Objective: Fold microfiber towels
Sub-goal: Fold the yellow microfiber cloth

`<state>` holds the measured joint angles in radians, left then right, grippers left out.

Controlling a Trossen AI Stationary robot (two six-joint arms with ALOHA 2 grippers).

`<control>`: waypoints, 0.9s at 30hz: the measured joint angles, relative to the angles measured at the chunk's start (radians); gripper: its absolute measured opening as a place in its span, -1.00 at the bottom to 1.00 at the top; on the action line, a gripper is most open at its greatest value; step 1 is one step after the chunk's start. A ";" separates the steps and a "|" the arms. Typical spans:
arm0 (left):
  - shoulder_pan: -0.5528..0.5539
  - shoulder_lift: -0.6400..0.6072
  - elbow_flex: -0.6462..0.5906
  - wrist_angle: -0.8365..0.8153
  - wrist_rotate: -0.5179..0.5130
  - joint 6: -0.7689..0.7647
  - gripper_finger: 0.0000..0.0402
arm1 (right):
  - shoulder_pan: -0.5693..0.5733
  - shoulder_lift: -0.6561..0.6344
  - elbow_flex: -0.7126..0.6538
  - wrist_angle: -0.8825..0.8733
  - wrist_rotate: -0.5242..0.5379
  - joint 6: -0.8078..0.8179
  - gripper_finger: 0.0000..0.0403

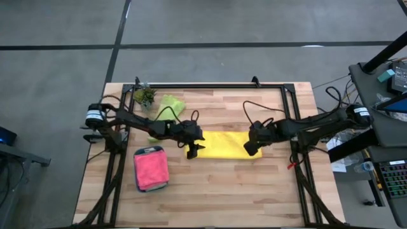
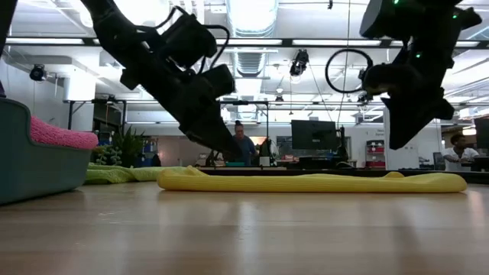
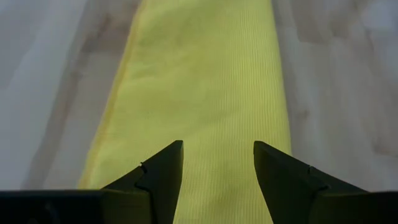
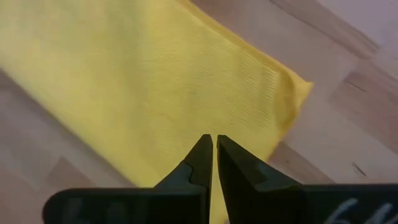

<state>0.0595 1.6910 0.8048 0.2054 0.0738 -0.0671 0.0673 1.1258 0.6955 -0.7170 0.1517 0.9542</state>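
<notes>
Two tools flank the yellow towel [image 1: 222, 144]: left tool [image 1: 194, 147] wide, right tool [image 1: 252, 147] pinched empty.

The yellow towel [image 3: 199, 93] is cut off by the frame edges in both wrist views, so its full outline appears in neither. In the high view, the left gripper [image 1: 194, 145] covers the towel's left end and the right gripper [image 1: 252, 146] covers its right end. The teal tray [image 2: 34, 156] is cut off at the low view's left edge. People [image 2: 243, 145] in the background are too small to make out; one appears seated.
</notes>
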 joint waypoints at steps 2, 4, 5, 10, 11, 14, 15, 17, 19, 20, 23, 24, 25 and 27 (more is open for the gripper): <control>-0.005 0.017 0.000 -0.006 0.000 0.003 -0.10 | -0.033 -0.009 -0.008 0.000 -0.026 -0.013 -0.91; -0.007 0.032 0.001 -0.012 0.000 0.004 -0.10 | -0.060 -0.019 -0.025 -0.002 -0.045 -0.020 -0.91; -0.007 0.035 -0.001 -0.017 0.000 0.004 -0.10 | -0.070 -0.026 -0.033 -0.003 -0.048 -0.020 -0.91; -0.007 0.057 -0.005 -0.021 -0.005 0.003 -0.10 | -0.112 -0.071 -0.079 0.001 -0.100 0.012 -0.87; -0.007 0.060 -0.005 -0.023 -0.005 0.003 -0.10 | -0.116 -0.079 -0.088 0.000 -0.107 0.026 -0.84; -0.007 0.063 -0.005 -0.032 -0.007 0.004 -0.10 | -0.117 -0.097 -0.112 -0.001 -0.108 0.095 -0.72; -0.007 0.063 -0.006 -0.031 -0.009 0.004 -0.10 | -0.118 -0.100 -0.121 -0.003 -0.109 0.116 -0.67; -0.007 0.063 -0.007 -0.032 -0.023 0.004 -0.10 | -0.118 -0.103 -0.139 -0.002 -0.121 0.164 -0.55; -0.007 0.063 -0.007 -0.033 -0.026 0.004 -0.10 | -0.118 -0.102 -0.156 -0.002 -0.128 0.197 -0.42; -0.007 0.063 -0.007 -0.032 -0.027 0.004 -0.10 | -0.118 -0.099 -0.164 -0.001 -0.130 0.207 -0.36; -0.007 0.063 -0.007 -0.032 -0.027 0.005 -0.10 | -0.118 -0.093 -0.192 0.026 -0.133 0.213 -0.17; -0.007 0.063 -0.007 -0.032 -0.027 0.005 -0.10 | -0.118 -0.092 -0.202 0.050 -0.136 0.213 -0.10; -0.007 0.063 -0.007 -0.031 -0.027 0.005 -0.10 | -0.118 -0.091 -0.212 0.082 -0.141 0.213 -0.05; -0.007 0.063 -0.007 -0.032 -0.027 0.005 -0.10 | -0.119 -0.091 -0.233 0.150 -0.167 0.208 0.06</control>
<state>0.0525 1.7538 0.7979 0.1736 0.0470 -0.0616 -0.0513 1.0344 0.4628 -0.5666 -0.0152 1.1625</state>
